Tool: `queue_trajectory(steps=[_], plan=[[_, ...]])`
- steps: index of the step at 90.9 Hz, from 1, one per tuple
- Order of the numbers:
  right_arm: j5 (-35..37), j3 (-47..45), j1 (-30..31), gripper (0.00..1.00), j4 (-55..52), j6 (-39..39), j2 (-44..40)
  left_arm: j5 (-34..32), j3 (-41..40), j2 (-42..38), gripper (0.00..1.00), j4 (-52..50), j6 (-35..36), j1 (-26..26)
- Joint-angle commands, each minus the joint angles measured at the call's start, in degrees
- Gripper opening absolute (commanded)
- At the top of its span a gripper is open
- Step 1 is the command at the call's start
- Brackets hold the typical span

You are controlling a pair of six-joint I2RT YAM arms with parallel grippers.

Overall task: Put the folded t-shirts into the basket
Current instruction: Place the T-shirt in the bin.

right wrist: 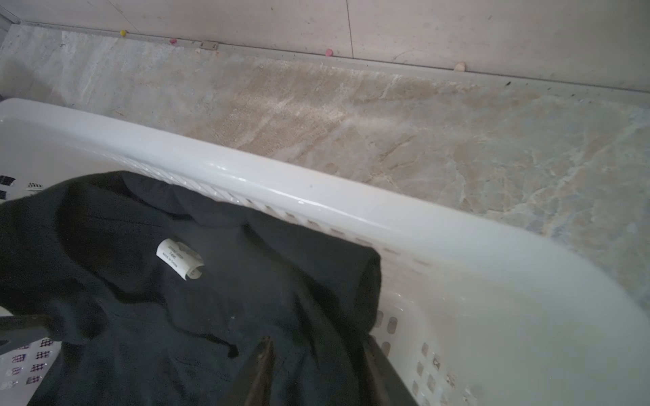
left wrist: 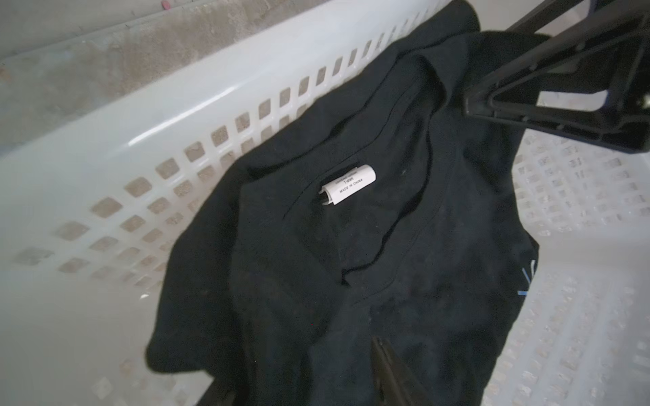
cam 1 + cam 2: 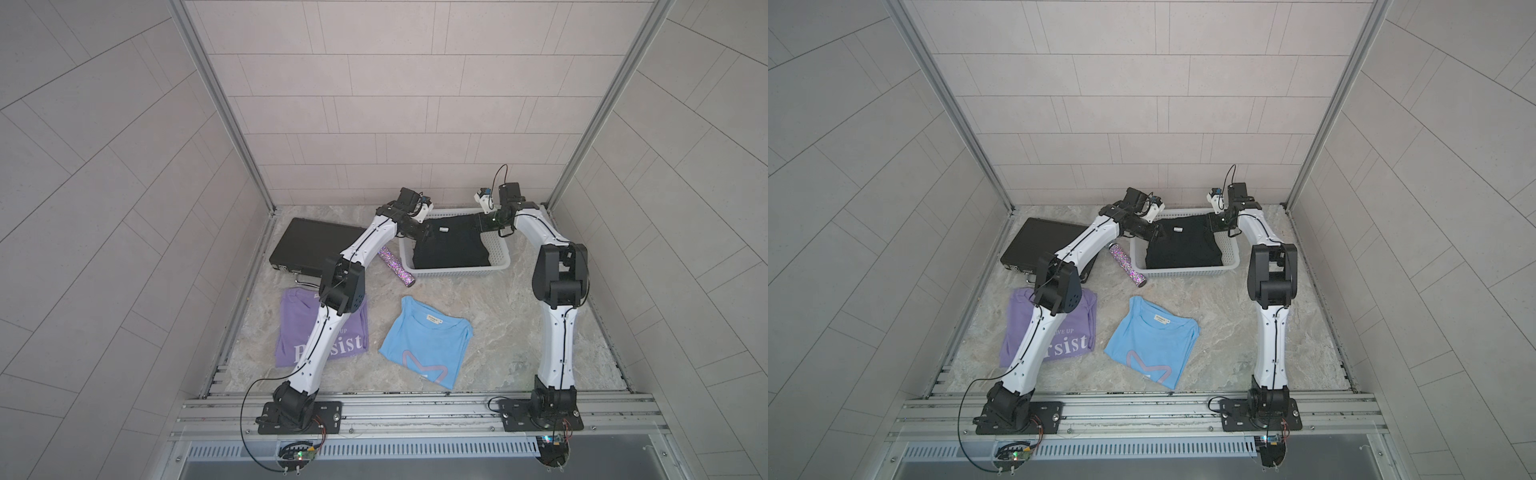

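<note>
The black t-shirt (image 3: 451, 249) (image 3: 1183, 249) lies folded inside the white basket (image 3: 457, 272) (image 3: 1187, 272) at the back of the table. My left gripper (image 3: 426, 235) (image 2: 302, 386) is over its far left corner and my right gripper (image 3: 480, 224) (image 1: 322, 372) over its far right corner. Both are open, their fingers apart with slack black cloth between them. The shirt's white label (image 2: 348, 184) (image 1: 179, 260) faces up. The lilac t-shirt (image 3: 295, 320) (image 3: 1079, 320) and the light blue t-shirt (image 3: 424, 345) (image 3: 1150, 340) lie flat on the table nearer the front.
A flat black case (image 3: 307, 245) lies at the back left. A glittery tube (image 3: 397, 266) lies beside the basket's left wall. The back wall stands close behind the basket. My left arm passes over the lilac shirt.
</note>
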Motion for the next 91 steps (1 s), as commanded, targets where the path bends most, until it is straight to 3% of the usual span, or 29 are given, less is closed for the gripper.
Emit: queue_trajectory(steps=[1, 24, 43, 54, 70, 91], plan=[[3.15, 0.73, -0.71, 0.48, -0.31, -1.67, -2.93, -4.35, -0.54, -3.23, 0.55, -1.97, 1.19, 0.57], [6.22, 0.69, -0.87, 0.55, -0.42, -3.81, -6.51, -9.32, -3.56, -7.64, 0.67, -0.68, 2.18, 0.04], [6.02, 0.11, -0.74, 0.58, -1.10, -5.92, -9.37, -10.07, -5.99, -11.14, 0.71, 0.40, 2.39, -0.14], [2.70, -1.56, -0.42, 0.59, -1.63, -7.63, -11.12, -8.92, -6.14, -12.70, 0.71, 0.39, 2.31, -0.53], [-1.87, -3.86, 1.53, 0.58, -5.71, -8.78, -9.62, 1.75, -9.62, -13.16, 0.67, 0.32, 1.69, -2.65], [1.13, -3.88, 2.65, 0.55, -2.86, -7.07, -5.38, -3.43, -5.97, -6.37, 0.63, 1.00, 1.96, -4.90]])
